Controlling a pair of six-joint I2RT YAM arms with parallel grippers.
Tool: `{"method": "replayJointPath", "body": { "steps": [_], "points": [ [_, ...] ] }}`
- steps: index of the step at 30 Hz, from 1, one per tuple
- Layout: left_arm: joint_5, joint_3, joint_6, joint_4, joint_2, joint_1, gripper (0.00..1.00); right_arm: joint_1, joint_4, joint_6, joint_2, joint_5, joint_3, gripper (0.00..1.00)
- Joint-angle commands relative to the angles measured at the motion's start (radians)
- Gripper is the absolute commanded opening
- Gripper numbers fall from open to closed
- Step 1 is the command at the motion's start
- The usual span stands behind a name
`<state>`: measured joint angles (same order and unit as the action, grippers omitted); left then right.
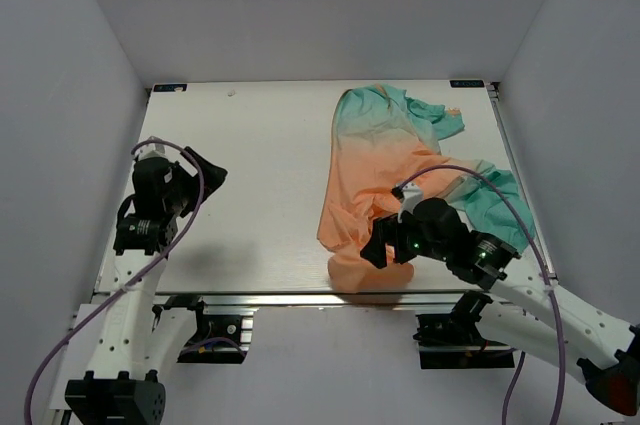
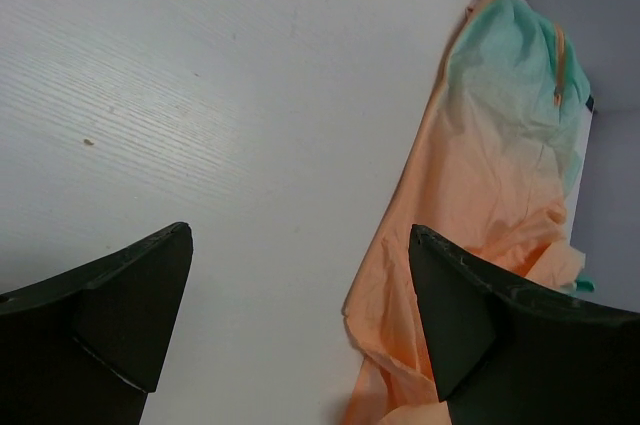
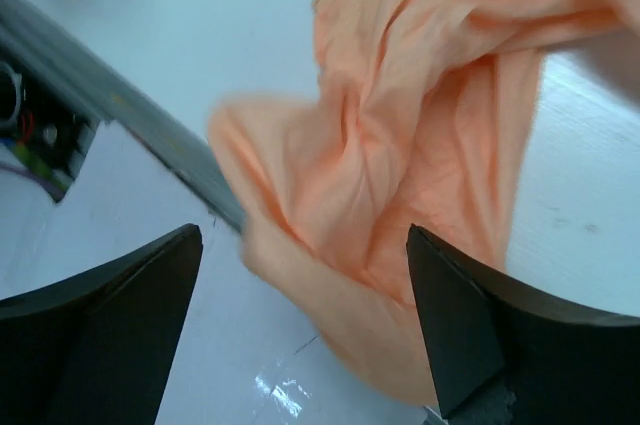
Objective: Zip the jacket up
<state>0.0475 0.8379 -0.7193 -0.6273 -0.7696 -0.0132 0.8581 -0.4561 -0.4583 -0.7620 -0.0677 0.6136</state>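
The jacket (image 1: 385,160) lies crumpled on the right half of the table, teal at the far end and peach toward me. Its peach end (image 1: 362,270) droops over the table's front edge. My right gripper (image 1: 385,245) hovers just over that peach end, jaws wide open and holding nothing. In the right wrist view the peach fabric (image 3: 400,145) bunches below the open gripper (image 3: 303,233), its lower fold blurred. My left gripper (image 1: 205,173) is open at the table's left side, well clear of the jacket (image 2: 490,175). An orange zip strip (image 2: 558,60) shows on the teal part.
The white table (image 1: 260,165) is boxed in by grey walls on the left, right and back. Its metal front rail (image 3: 150,125) runs under the hanging fabric. Bare tabletop (image 2: 200,95) lies beneath the left gripper (image 2: 300,233).
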Motion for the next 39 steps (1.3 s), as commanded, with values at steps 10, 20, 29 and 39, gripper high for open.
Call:
{"method": "replayJointPath", "body": {
  "steps": [10, 20, 29, 39],
  "points": [
    [0.193, -0.083, 0.081, 0.084, -0.128, -0.011, 0.98, -0.298, -0.132, -0.087, -0.262, 0.593, 0.419, 0.89],
    [0.160, -0.109, 0.089, 0.074, -0.094, -0.011, 0.98, -0.608, 0.069, 0.136, -0.902, 0.327, 0.751, 0.89],
    [0.147, -0.114, 0.092, 0.054, -0.083, -0.013, 0.98, -0.608, 0.067, 0.184, -1.273, 0.197, 0.989, 0.77],
    [0.140, -0.108, 0.106, -0.005, -0.056, -0.013, 0.98, -0.337, 0.106, 0.239, -1.344, -0.040, 1.026, 0.00]
  ]
}}
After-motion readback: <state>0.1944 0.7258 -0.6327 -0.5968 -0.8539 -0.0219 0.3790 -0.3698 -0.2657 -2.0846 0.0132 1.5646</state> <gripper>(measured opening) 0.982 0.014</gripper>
